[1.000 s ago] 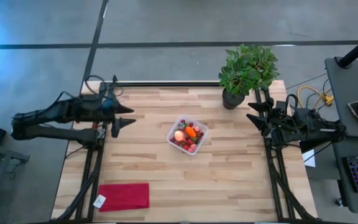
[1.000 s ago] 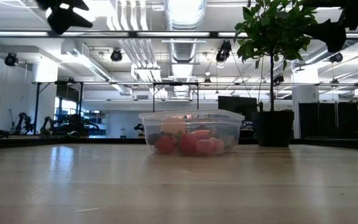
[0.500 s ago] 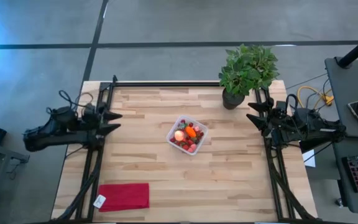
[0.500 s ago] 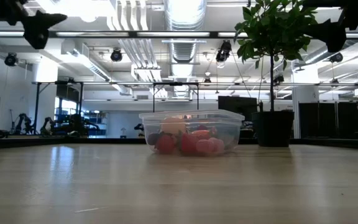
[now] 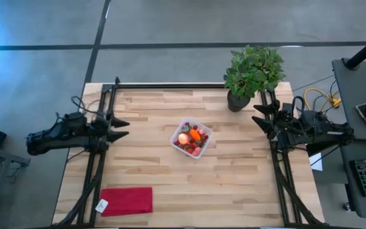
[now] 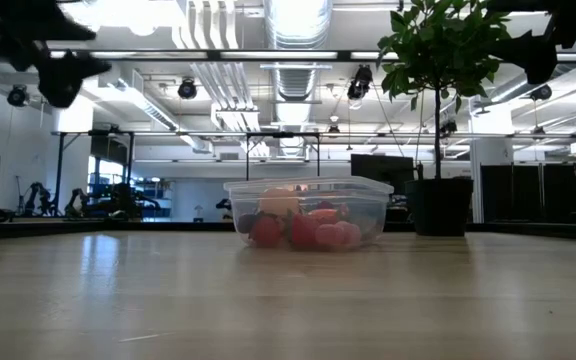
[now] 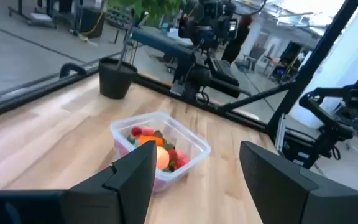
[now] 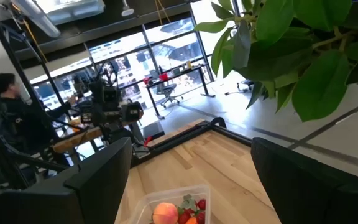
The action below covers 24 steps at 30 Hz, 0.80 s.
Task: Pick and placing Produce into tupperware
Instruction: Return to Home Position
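Produce (image 5: pixel 190 138) sits in the tupperware (image 5: pixel 178 131).
My left hand (image 5: pixel 121 128) and right hand (image 5: pixel 259 114) hang spread at the counter's (image 5: pixel 157 184) left and right edges.

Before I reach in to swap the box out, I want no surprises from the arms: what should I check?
1. Fruit and veg all inside the box: ok, none seen loose on the table.
2. Left pincer open, empty, at the table's left edge: ok.
3. Right pincer open, empty, at the right edge beside the plant: ok.
4. Box upright, apart from both pincers: ok.
5. Red cloth flat near the front left corner, away from the box: ok.
6. Arms fully stopped: no, the left one is still moving.
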Each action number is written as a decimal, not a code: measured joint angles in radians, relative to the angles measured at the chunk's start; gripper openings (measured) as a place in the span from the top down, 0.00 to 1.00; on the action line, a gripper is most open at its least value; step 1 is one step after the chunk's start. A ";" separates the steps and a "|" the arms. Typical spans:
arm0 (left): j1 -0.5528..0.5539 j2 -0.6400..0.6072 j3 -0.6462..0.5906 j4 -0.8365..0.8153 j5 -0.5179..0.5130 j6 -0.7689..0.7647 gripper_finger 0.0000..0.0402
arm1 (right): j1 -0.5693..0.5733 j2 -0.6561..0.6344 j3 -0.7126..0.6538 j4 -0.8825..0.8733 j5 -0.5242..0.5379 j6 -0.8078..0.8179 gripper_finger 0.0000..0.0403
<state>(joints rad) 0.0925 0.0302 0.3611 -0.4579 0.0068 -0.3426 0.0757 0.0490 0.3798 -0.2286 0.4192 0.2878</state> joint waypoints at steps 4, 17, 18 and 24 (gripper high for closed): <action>0.000 0.000 -0.053 -0.019 -0.010 -0.083 0.46 | 0.000 -0.002 0.000 0.000 0.000 0.000 0.20; 0.000 0.029 -0.233 0.034 -0.015 -0.171 0.46 | 0.000 -0.002 0.000 0.000 0.000 0.000 0.20; 0.000 0.044 -0.232 0.050 -0.014 -0.171 0.46 | 0.000 -0.002 0.000 0.000 0.000 0.000 0.20; 0.000 0.071 -0.242 0.133 -0.012 -0.171 0.46 | 0.000 -0.001 0.000 0.000 0.000 0.000 0.20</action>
<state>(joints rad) 0.0921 0.1016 0.1191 -0.3251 -0.0055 -0.5133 0.0757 0.0483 0.3798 -0.2287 0.4194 0.2878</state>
